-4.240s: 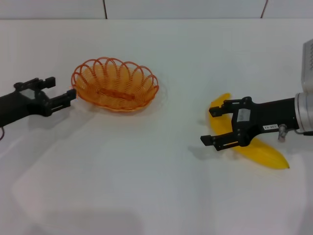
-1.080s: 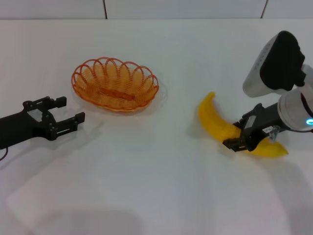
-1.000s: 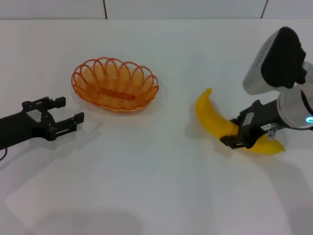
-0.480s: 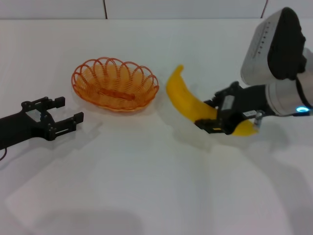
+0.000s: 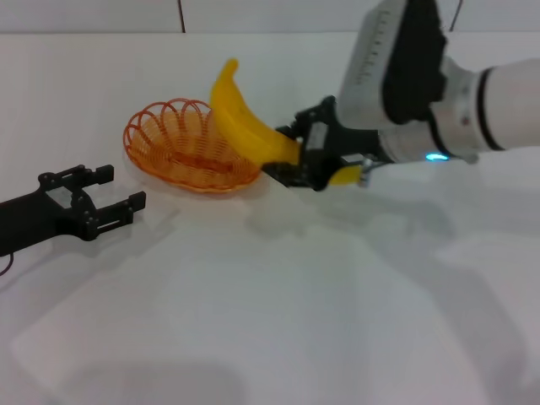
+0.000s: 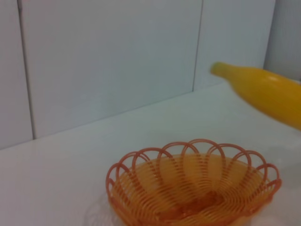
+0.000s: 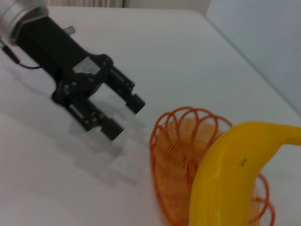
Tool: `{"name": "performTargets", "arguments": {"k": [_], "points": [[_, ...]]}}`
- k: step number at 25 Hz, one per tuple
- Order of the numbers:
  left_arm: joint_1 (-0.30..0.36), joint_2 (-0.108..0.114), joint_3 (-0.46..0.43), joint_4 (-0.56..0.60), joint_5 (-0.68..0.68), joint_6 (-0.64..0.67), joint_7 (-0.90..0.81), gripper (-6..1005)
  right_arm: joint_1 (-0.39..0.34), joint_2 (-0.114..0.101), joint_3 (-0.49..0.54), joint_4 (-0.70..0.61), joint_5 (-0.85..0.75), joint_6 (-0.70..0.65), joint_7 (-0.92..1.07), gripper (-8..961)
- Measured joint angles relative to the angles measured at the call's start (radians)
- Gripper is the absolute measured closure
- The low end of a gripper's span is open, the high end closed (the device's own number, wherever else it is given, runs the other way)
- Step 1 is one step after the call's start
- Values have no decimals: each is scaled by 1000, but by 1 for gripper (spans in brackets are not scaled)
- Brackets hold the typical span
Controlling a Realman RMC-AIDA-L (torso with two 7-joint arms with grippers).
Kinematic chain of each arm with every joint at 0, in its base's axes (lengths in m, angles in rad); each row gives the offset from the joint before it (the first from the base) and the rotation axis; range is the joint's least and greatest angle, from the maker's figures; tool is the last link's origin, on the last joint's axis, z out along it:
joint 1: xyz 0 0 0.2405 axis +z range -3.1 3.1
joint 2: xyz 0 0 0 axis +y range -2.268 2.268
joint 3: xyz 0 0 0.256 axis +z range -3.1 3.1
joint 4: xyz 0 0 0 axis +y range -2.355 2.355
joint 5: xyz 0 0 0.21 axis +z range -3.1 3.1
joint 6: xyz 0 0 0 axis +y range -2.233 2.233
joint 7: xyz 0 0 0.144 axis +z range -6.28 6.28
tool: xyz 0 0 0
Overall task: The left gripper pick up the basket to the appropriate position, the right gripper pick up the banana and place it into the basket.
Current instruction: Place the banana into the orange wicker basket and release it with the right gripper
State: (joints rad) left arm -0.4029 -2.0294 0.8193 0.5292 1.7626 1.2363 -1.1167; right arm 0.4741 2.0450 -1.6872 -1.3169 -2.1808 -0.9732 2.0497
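The orange wire basket sits on the white table, left of centre; it also shows in the left wrist view and the right wrist view. My right gripper is shut on the yellow banana and holds it in the air over the basket's right rim, one pointed end up. The banana shows in the left wrist view and the right wrist view. My left gripper is open and empty, low on the table left of the basket, apart from it; it shows in the right wrist view.
The white table stretches in front of me, with a tiled wall at its far edge. The right arm's big white-grey housing hangs over the table's right half.
My right gripper has lifted the banana off the table and carried it left, from the right side to over the basket's right rim. The left gripper has moved a little along the table, and the basket have stayed still.
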Motion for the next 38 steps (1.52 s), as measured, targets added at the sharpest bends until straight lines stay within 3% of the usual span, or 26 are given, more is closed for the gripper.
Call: {"name": "performTargets", "arguments": {"k": [14,29,38], "points": [[-15,0,0,-4,-1,0,-1,275,168,3,-177,182,17,269,10,473],[-27,-1,0,-14,-1,0,4,275,236,6,-333,310,16,499,10,474],[-30,-2,0,-18,-3,0,5,275,271,11,-379,367,44,550,6,474]]}}
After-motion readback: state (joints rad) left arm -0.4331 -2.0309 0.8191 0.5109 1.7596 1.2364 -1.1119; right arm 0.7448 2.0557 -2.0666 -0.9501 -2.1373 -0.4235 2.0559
